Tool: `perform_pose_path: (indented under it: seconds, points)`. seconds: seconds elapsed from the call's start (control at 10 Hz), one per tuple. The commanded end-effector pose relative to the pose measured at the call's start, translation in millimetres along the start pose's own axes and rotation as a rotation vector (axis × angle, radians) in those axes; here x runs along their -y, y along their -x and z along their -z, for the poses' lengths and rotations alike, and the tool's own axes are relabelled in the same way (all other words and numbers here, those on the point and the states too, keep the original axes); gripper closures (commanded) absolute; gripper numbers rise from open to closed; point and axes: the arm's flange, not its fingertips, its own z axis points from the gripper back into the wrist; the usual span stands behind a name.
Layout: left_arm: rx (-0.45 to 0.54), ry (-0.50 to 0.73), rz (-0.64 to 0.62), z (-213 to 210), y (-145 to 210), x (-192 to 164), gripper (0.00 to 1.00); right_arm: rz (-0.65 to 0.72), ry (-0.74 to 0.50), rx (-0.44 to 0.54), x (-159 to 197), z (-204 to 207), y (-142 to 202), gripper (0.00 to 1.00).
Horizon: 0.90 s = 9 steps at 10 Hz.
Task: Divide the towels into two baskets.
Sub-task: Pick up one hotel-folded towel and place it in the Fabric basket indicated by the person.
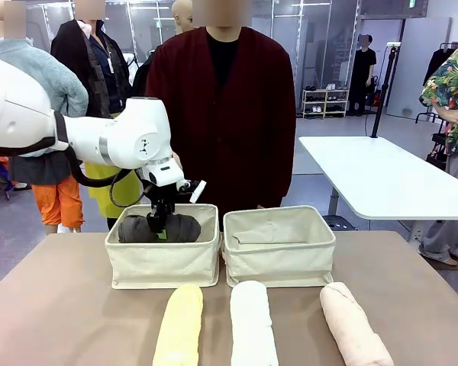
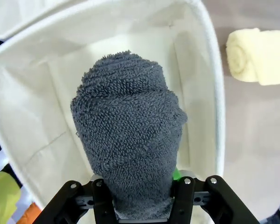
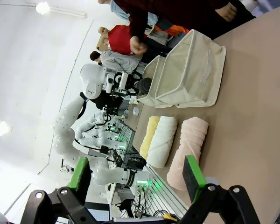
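Dark grey towel point(image 2: 128, 126), clamped by left end effector point(image 1: 161, 226), lies in left basket point(image 1: 162, 265); right end effector point(image 3: 137, 173) stands apart.

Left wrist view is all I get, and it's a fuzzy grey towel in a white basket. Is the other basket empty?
Observer: Yes. Your grey towel is in the left basket; the right basket beside it looks empty.
Operator: How many towels are waiting? I only see a yellow one.
Observer: Three: the yellow towel, a white towel and a pink towel, side by side on the table in front of the baskets.
Operator: What's the other arm's hand doing?
Observer: The right gripper is open and holds nothing.
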Motion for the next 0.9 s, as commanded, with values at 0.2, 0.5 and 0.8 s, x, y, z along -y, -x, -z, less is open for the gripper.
perform_pose_path:
  seconds: [0.2,0.5,0.8]
  points:
    - [-0.001,0.093,-0.007,26.2,-3.7,-13.7,0.6,0.0,-0.005,0.004,-4.7,-0.8,-0.1,0.0]
    - [-0.007,0.111,-0.039,31.5,-4.3,-13.6,0.25,0.0,-0.005,0.004,-4.7,-0.8,-0.1,0.0]
    - [-0.005,0.09,-0.069,26.2,-3.8,-12.7,0.0,0.0,-0.005,0.004,-4.7,-0.8,-0.1,0.0]
